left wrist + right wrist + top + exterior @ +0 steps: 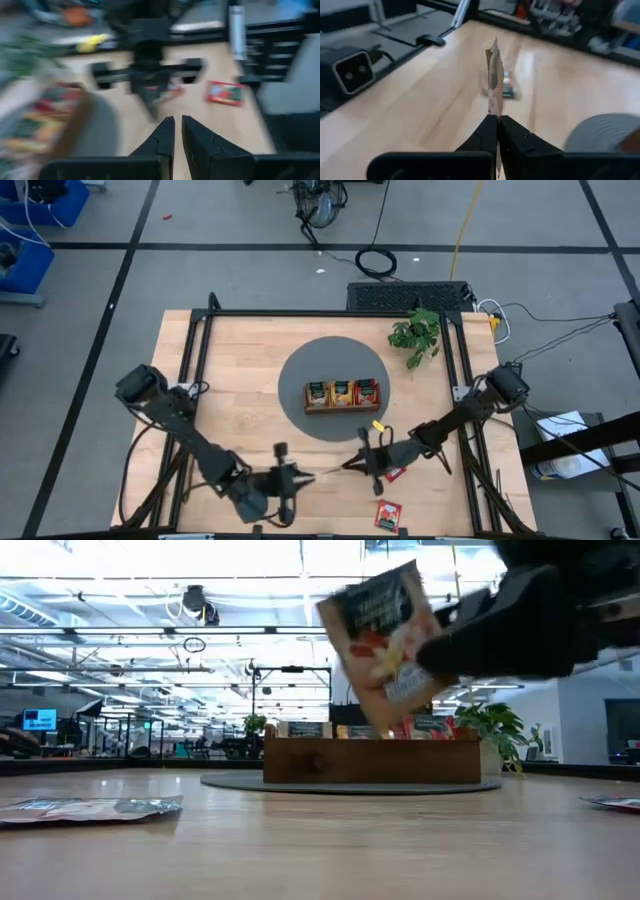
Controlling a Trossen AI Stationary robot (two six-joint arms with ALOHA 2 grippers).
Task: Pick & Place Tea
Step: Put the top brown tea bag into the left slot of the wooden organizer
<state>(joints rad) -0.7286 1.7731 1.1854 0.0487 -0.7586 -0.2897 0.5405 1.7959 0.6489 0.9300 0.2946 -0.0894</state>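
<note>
Honestly, nothing here is readable. The sachet (493,75) pinched between my right fingers (512,135) has a dark label with pale lettering on it, which shows in the low view, but it's all smeared and I can't make out a single word. Same story with the sachets standing in the wooden tray (370,762) out past my fingertips: one green, one yellow, one red, print too small to read. The red sachet (388,514) lying flat on the table near my right fingers has some printing too, also illegible. No numbers or signs anywhere that I can read.
</note>
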